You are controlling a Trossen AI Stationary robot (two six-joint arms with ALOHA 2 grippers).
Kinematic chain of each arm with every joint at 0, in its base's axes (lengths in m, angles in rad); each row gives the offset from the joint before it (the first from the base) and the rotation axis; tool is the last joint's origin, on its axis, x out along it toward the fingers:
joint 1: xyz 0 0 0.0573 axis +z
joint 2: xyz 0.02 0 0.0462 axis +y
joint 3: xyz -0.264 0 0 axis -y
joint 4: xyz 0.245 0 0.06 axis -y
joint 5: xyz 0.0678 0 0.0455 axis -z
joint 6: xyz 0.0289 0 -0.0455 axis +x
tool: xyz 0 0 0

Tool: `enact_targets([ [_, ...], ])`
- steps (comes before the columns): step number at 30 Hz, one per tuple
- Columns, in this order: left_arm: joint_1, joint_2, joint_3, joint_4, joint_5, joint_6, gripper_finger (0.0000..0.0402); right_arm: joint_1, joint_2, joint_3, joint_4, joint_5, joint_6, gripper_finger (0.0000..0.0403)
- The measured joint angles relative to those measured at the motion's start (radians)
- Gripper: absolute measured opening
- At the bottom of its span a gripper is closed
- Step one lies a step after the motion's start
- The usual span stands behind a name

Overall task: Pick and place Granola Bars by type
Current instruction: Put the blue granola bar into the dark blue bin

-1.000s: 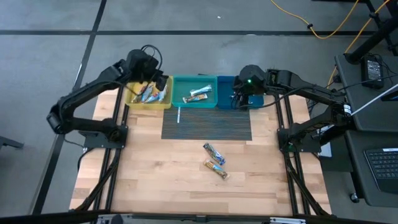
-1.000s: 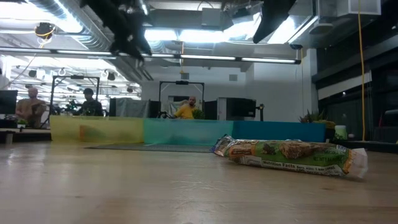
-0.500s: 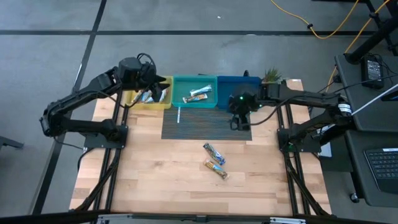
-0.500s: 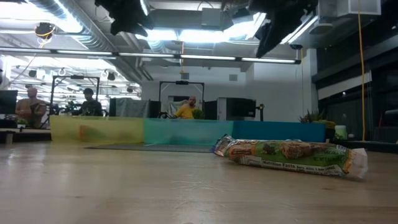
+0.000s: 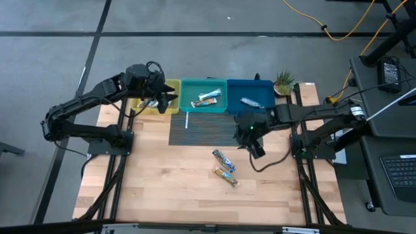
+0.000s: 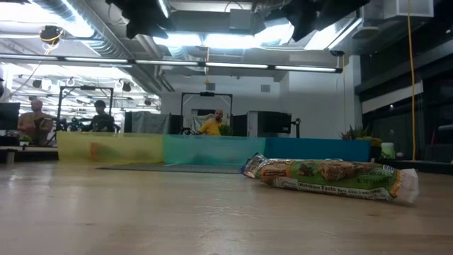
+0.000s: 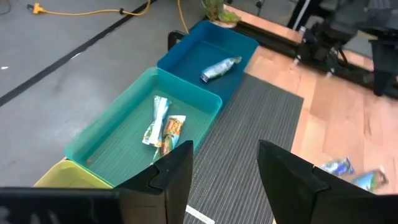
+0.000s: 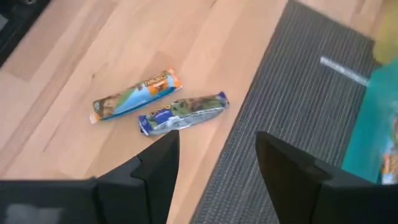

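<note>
- right gripper (image 5: pixel 255 147) fingers apart, empty, above mat edge near two loose Granola Bars (image 5: pixel 225 168) on table
- go for nearer blue bar (image 8: pixel 183 112), straddle its short width
- left gripper (image 5: pixel 166 99) parted, empty, waits by yellow bin (image 5: pixel 170 85)

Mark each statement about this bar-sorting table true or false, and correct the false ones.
1. Two granola bars lie on the bare wood: blue bar, orange bar. True.
2. The blue bin is empty. False: it holds one silver bar.
3. The right gripper grips a bar. False: it is open and empty.
4. The teal bin holds bars. True.
5. The left gripper is over the grey mat. False: it hangs by the yellow bin.
</note>
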Motion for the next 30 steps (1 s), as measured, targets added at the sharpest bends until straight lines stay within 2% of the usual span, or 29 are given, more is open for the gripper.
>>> enact_targets([
  [7, -0.036, 0.000, 0.000, -0.019, -0.001, 0.073, 0.0168, 0.057, 0.076, 0.000, 0.031, 0.043, 0.177, 0.0229],
  [10, -0.038, 0.000, 0.000, -0.019, -0.001, 0.082, 0.0168, 0.074, 0.126, 0.000, 0.052, 0.038, 0.240, 0.0257],
  [16, -0.037, 0.000, 0.000, -0.019, -0.001, 0.083, 0.0168, 0.065, 0.246, 0.000, 0.082, 0.081, 0.556, 0.0334],
  [20, -0.037, 0.000, 0.000, -0.024, -0.001, 0.084, 0.0168, 0.054, 0.319, 0.000, 0.130, 0.083, 0.693, 0.0366],
  [26, -0.037, 0.000, 0.000, -0.031, -0.001, 0.101, 0.0169, 0.043, 0.411, 0.001, 0.229, 0.083, 0.834, 0.0374],
  [30, -0.037, 0.000, 0.000, -0.031, 0.000, 0.101, 0.0168, 0.033, 0.467, 0.001, 0.232, 0.083, 0.912, 0.0375],
])
